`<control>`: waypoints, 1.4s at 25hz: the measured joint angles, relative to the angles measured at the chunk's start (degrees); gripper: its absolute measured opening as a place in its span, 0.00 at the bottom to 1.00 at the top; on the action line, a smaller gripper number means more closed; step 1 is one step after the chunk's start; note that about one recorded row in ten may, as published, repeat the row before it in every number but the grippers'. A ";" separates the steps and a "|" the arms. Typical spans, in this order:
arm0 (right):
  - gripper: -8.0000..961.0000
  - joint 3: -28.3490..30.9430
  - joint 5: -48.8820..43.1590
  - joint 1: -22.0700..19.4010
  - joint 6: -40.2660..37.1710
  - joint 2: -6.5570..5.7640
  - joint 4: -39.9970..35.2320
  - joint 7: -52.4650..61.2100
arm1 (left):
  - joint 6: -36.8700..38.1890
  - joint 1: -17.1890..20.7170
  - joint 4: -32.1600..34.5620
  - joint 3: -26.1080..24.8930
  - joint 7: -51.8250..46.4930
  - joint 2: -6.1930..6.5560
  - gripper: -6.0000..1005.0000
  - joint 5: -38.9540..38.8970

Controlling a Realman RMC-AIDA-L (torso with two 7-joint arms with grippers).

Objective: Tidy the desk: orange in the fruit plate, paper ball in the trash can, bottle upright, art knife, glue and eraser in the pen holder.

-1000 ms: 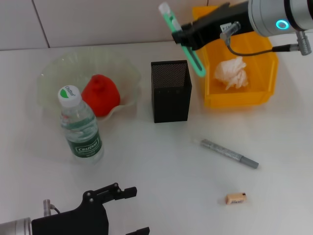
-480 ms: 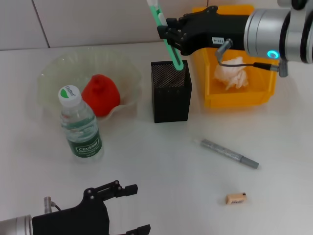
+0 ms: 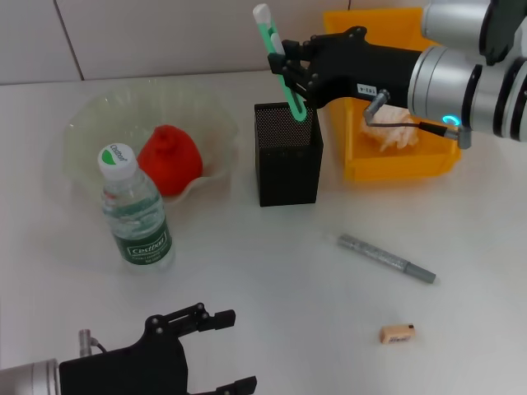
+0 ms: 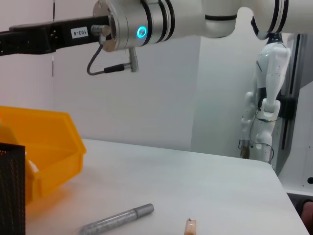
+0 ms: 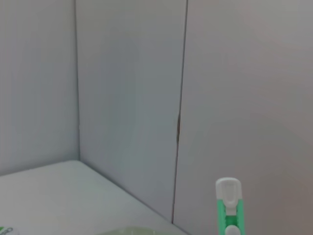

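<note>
My right gripper (image 3: 288, 70) is shut on a green-and-white art knife (image 3: 280, 58) (image 5: 228, 208), held tilted over the black mesh pen holder (image 3: 287, 156) (image 4: 11, 186), its lower end at the holder's mouth. A grey pen-shaped glue (image 3: 385, 257) (image 4: 117, 219) and a small tan eraser (image 3: 397, 333) (image 4: 190, 227) lie on the table in front of the holder. The orange (image 3: 169, 159) sits in the clear fruit plate (image 3: 99, 123). The bottle (image 3: 133, 210) stands upright beside the plate. The paper ball (image 3: 399, 136) lies in the yellow trash can (image 3: 395, 169), partly behind my right arm. My left gripper (image 3: 229, 351) rests open near the table's front edge.
The white table (image 3: 263, 271) runs back to a tiled wall. My right arm (image 3: 461, 74) (image 4: 146, 29) reaches over the yellow trash can (image 4: 44, 147). A white robot (image 4: 266, 112) stands off the table's far side in the left wrist view.
My right gripper carried the art knife left from above the trash can to above the pen holder and lowered its end to the holder's mouth. The left gripper barely moved.
</note>
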 joint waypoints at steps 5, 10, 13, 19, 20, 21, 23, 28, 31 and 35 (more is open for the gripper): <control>0.20 0.03 9.58 0.80 0.69 -0.02 5.68 -12.40 | 0.19 -0.44 -0.02 -0.08 -0.12 0.05 0.78 -0.04; 0.21 0.06 16.13 0.78 0.73 0.05 8.86 -19.86 | 0.27 -0.78 -0.01 -0.31 -2.28 0.23 0.78 -0.05; 0.21 0.05 23.12 2.15 0.41 0.05 14.56 -28.01 | 0.29 -1.28 0.00 -0.33 -3.61 0.24 0.78 0.15; 0.22 0.32 27.30 4.30 0.15 -0.04 20.24 -32.76 | 0.12 -1.57 0.01 -0.31 -4.34 0.21 0.78 0.25; 0.22 0.42 27.35 4.68 0.15 -0.01 21.07 -33.12 | 0.06 -1.57 0.01 -0.31 -4.34 0.20 0.78 0.26; 0.22 0.50 27.37 5.21 0.13 0.00 22.05 -33.48 | 0.03 -1.57 0.01 -0.31 -4.35 0.19 0.78 0.26; 0.22 0.48 27.43 6.66 0.03 -0.06 24.53 -33.93 | -0.10 -1.56 0.01 -0.31 -4.35 0.14 0.78 0.28; 0.23 0.30 27.48 5.60 -2.11 -0.05 24.22 -34.36 | -0.21 -1.39 0.01 -0.31 -4.44 0.09 0.78 0.25; 0.23 0.47 27.49 4.85 -3.54 -0.10 23.46 -34.47 | -0.22 -1.40 0.01 -0.31 -4.47 0.09 0.78 0.21; 0.27 1.17 27.52 2.83 -5.23 -0.16 20.37 -33.03 | -0.12 -1.48 0.01 -0.31 -4.38 0.09 0.78 0.14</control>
